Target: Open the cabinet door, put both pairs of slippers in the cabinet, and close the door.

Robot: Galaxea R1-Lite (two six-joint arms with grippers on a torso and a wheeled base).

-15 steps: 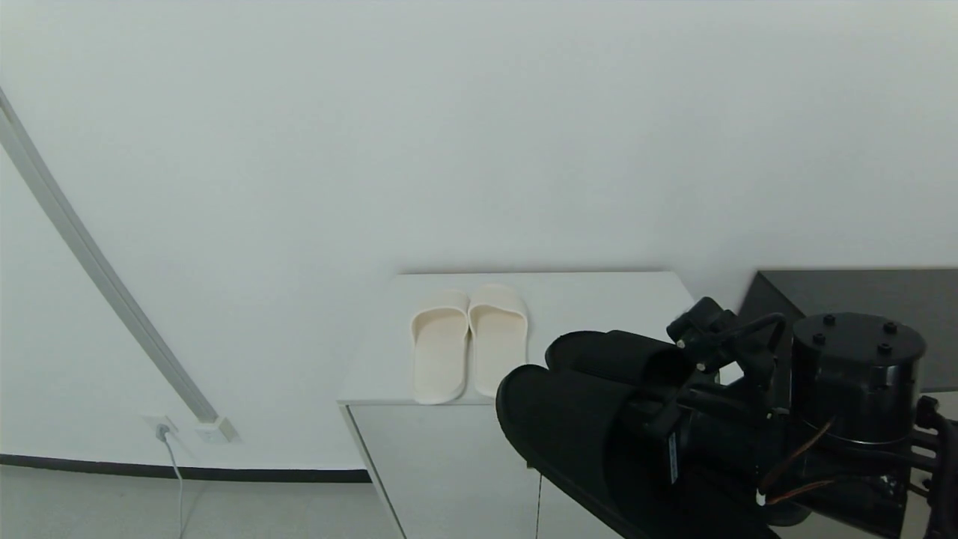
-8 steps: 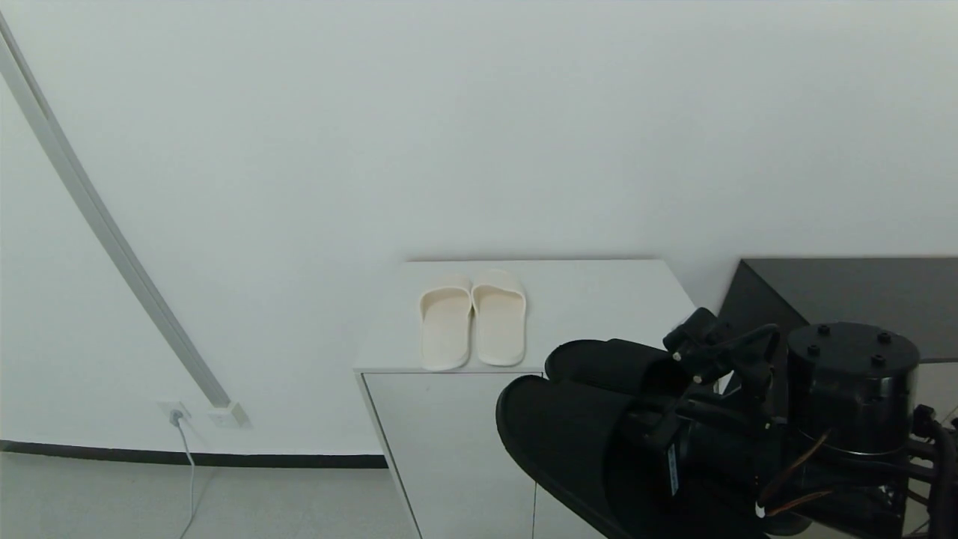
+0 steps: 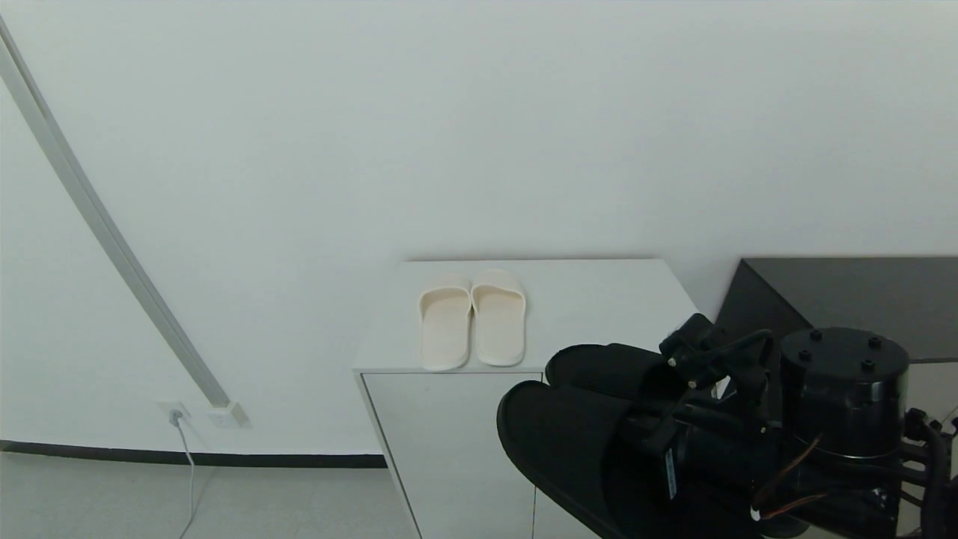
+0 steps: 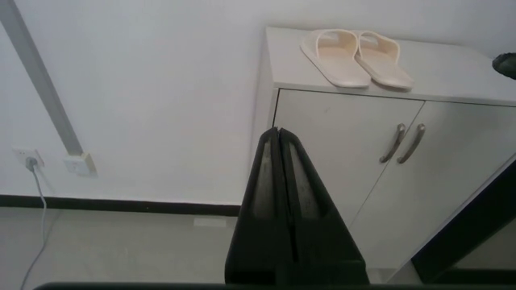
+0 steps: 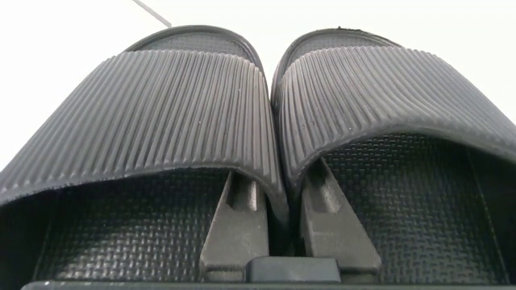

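**Black slippers aloft, cream pair waiting on shut cabinet**

The robot's right hand (image 5: 282,225) grips the pair of black slippers (image 3: 576,434) and holds them off any surface, toes pointing away from the arm. One finger reaches under each ribbed strap, and the two fingers pinch the slippers' adjoining inner sides between them. In the head view the black pair hangs in front of the right part of the white cabinet (image 3: 449,442), nearer the camera than its front.

The cream slippers (image 3: 473,320) lie side by side and touching on the cabinet's top, near its front edge and left of the middle, toes toward the wall (image 3: 479,135). Both cabinet doors are shut. Their two metal handles (image 4: 403,143) stand close together at the centre seam.

The left hand (image 4: 279,141) is clenched on nothing, its fingers pressed flat together. It is held out in front of the cabinet, before its left edge.

A dark counter (image 3: 846,299) adjoins the cabinet on the right. A grey duct (image 3: 112,247) slants down the wall to a socket (image 3: 174,412) with a cable plugged in.
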